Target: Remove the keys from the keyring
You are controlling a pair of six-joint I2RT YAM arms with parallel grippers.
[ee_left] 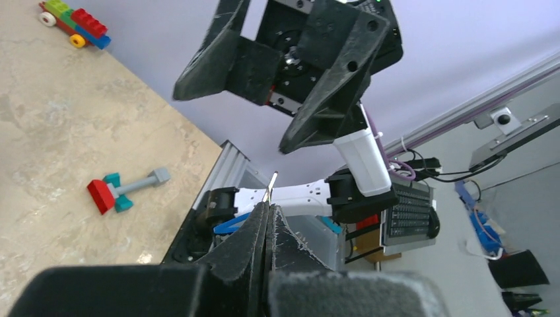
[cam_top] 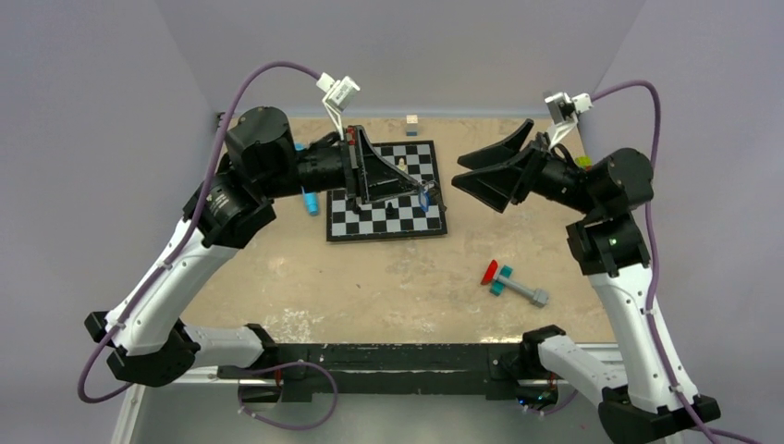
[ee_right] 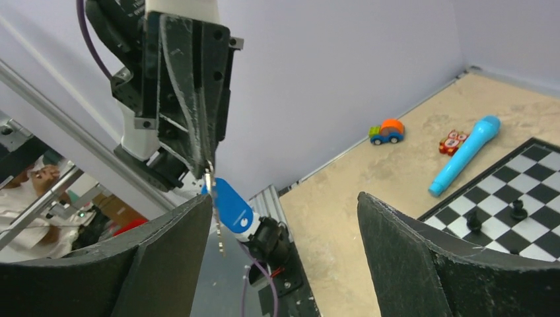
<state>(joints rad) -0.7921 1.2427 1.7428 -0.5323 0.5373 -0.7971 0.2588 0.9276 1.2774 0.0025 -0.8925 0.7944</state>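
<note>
My left gripper is held above the right side of the chessboard. It is shut on a thin silvery piece, the keyring, which pokes out past its closed tips. In the right wrist view the key, with a bright blue head, hangs from the left gripper's tips, with a thin silvery strip beside it. My right gripper is wide open and empty. It faces the key from the right, a little apart, and the key sits just past the left finger.
Chess pieces stand on the chessboard. A light-blue cylinder lies left of the board. A red-teal-grey toy bolt lies on the tan table at front right. A small block sits at the back. A toy car and a brick vehicle lie near the walls.
</note>
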